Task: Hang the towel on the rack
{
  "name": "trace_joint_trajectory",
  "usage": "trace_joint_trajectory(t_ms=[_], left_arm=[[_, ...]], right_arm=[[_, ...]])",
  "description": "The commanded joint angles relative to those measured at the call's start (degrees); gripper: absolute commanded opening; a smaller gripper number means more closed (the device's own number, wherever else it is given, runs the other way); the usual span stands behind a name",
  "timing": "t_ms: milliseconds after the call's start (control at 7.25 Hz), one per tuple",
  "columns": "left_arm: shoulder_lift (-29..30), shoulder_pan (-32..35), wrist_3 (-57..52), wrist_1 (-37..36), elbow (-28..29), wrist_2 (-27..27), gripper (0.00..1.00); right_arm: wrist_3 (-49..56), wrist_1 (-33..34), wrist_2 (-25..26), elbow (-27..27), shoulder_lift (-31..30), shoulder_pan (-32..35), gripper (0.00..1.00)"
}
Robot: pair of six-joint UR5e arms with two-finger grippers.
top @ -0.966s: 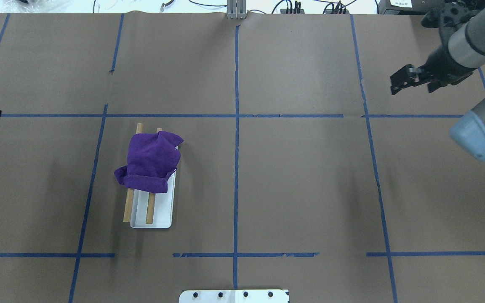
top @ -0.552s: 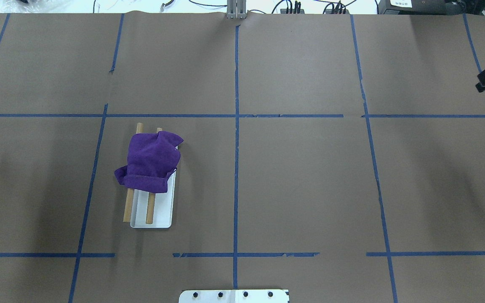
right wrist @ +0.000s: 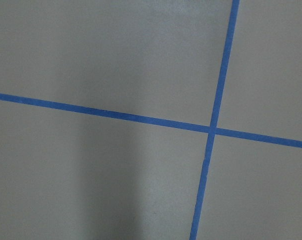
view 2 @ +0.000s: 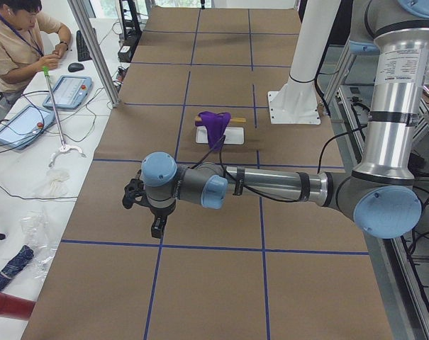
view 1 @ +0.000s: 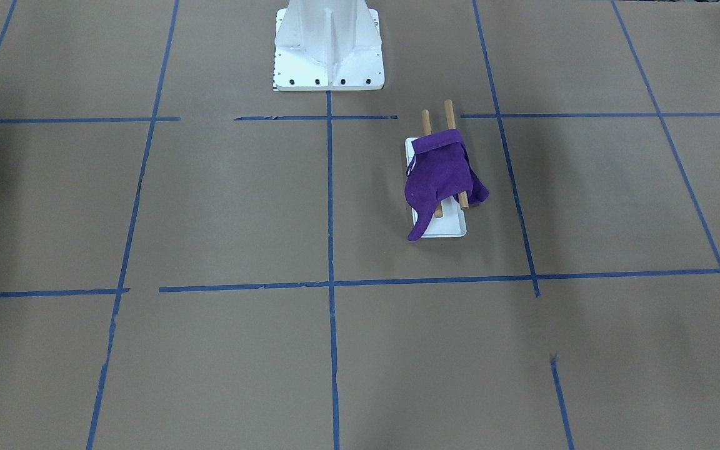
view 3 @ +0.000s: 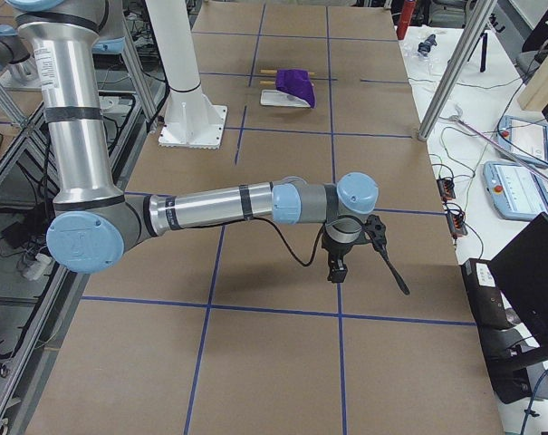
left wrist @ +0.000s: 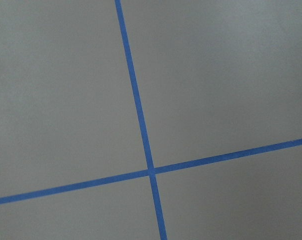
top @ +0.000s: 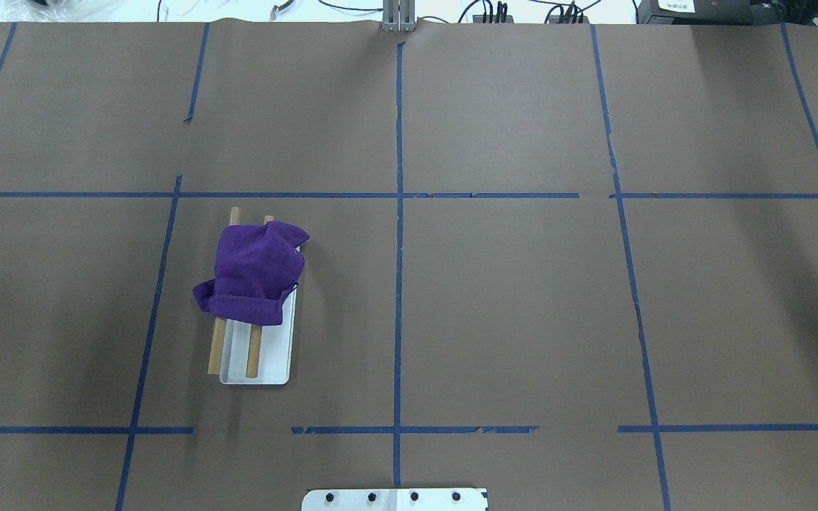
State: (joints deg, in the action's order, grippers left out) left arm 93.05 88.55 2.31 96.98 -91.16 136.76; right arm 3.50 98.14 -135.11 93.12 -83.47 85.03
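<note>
Obs., robot side outward.

- Nearest the base: white pedestal (top: 395,499) at the near edge of the table (top: 522,305).
- Next out, left of centre: the rack (top: 272,357). Its white base is flat on the paper and both wooden rods run near-to-far. The near ends of the rods are bare.
- The towel (top: 256,270) lies bunched over the far part of both rods, not spread flat. One lobe droops over the left rod. A longer tail hangs off the far right corner, past the base. Cannot tell if the tail reaches the table.
- Left gripper (view 2: 157,229): out by the left end of the table, pointing down, well apart from the rack. It shows in the side view only, so finger opening cannot be told. Nothing is seen hanging from it.
- Right gripper (view 3: 335,272): out by the right end, also pointing down. Same limit: cannot tell how far apart the fingers are, and no object is seen in them.
- Both wrist views show only paper and the blue tape lines (left wrist: 151,171).

Judgement: the hang looks done, as the towel is borne by the rods and no gripper is near it.

Risks:
1. The drape is uneven, and the weight of the long tail could drag the limp cloth off towards the far right.
2. The rack looks light, so any bump or re-grasp could shift it or tip it.
3. A wadded towel may not count as properly hung, and smoothing it risks pulling it off.
</note>
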Motion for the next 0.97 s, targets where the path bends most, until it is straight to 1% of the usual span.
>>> trace_joint_trajectory(t_ms=[0, 138, 276, 414, 690, 828], left_arm=[[-1.9, -0.5, -0.4, -0.3, -0.5, -0.1, 1.00], [-1.9, -1.3, -0.2, 0.0, -0.8, 0.0, 1.00], [-1.9, -3.3, -0.1, 0.0, -0.9, 0.0, 1.00], [-2.0, -3.4, -0.4, 0.1, -1.0, 0.2, 1.00], [-1.5, -3.5, -0.5, 1.3, -1.5, 0.1, 1.00], [-1.2, -3.5, -0.5, 3.8, -1.6, -0.4, 1.00]], right_arm=[[-0.2, -2.0, -0.1, -0.7, 0.1, 0.0, 1.00], [-0.1, -2.1, 0.7, -1.1, 0.4, -0.8, 1.00], [-0.2, -2.5, 2.8, -0.9, 0.8, -1.0, 1.00], [-0.2, -3.8, 2.8, -0.9, 0.8, -1.0, 1.00], [-0.2, -4.0, 2.7, -0.6, -0.2, -0.9, 1.00], [-0.2, -4.0, 2.7, -0.4, -0.9, -0.9, 1.00]])
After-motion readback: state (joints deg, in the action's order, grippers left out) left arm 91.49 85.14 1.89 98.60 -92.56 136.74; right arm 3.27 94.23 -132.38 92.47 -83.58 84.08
